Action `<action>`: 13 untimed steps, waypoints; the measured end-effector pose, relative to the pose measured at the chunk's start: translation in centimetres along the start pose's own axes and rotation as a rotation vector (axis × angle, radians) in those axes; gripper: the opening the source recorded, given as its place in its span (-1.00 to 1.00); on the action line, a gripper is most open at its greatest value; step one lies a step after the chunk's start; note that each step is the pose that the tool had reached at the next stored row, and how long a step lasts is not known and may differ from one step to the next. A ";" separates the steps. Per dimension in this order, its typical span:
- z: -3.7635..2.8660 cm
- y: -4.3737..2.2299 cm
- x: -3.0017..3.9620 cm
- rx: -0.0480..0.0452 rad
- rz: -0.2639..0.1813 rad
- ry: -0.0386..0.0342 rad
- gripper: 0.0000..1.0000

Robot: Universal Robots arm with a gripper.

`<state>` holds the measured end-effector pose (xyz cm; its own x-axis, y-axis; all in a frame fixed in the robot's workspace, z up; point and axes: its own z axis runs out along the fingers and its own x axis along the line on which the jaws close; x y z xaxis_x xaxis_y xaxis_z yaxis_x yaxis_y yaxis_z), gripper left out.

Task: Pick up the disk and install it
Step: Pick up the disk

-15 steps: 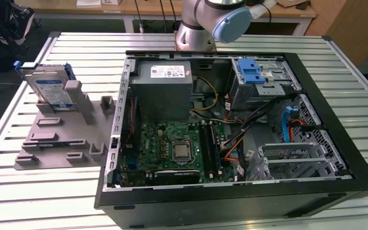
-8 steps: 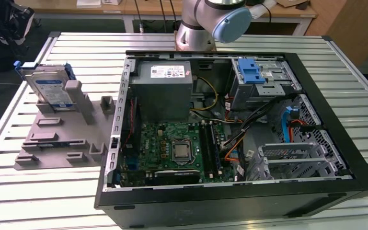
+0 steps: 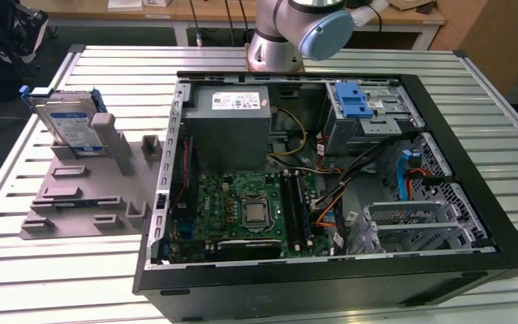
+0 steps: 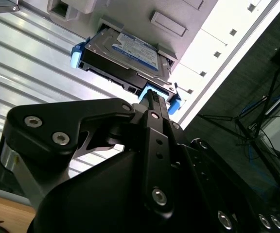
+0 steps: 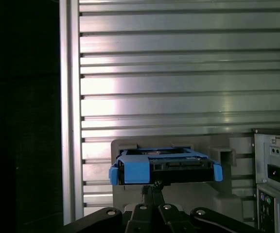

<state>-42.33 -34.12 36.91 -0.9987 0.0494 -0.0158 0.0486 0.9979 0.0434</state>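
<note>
The disk (image 3: 68, 121), silver with a white-and-blue label and a blue plastic bracket, stands on edge in a grey holder (image 3: 88, 185) at the exterior view's left, beside the open computer case (image 3: 475, 196). In the second wrist view the disk (image 4: 130, 51) lies just beyond my gripper (image 4: 152, 99), whose black fingers are drawn together and point at the bracket's blue end. In the first wrist view the disk (image 5: 164, 167) faces me end-on, directly past my gripper (image 5: 152, 187). The fingers hold nothing.
Inside the case are a grey power-supply box (image 3: 232, 121), a green motherboard (image 3: 245, 209) and a drive cage with a blue latch (image 3: 365, 108) at the far right. The case's rear panel (image 5: 276, 179) stands close beside the holder. The arm's base (image 3: 282, 40) is behind the case.
</note>
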 end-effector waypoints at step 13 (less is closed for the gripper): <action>0.00 0.00 0.00 -0.0001 -0.007 0.0003 -0.79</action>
<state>-42.33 -34.12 36.91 -0.9990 0.0422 -0.0158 0.0415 0.9982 0.0434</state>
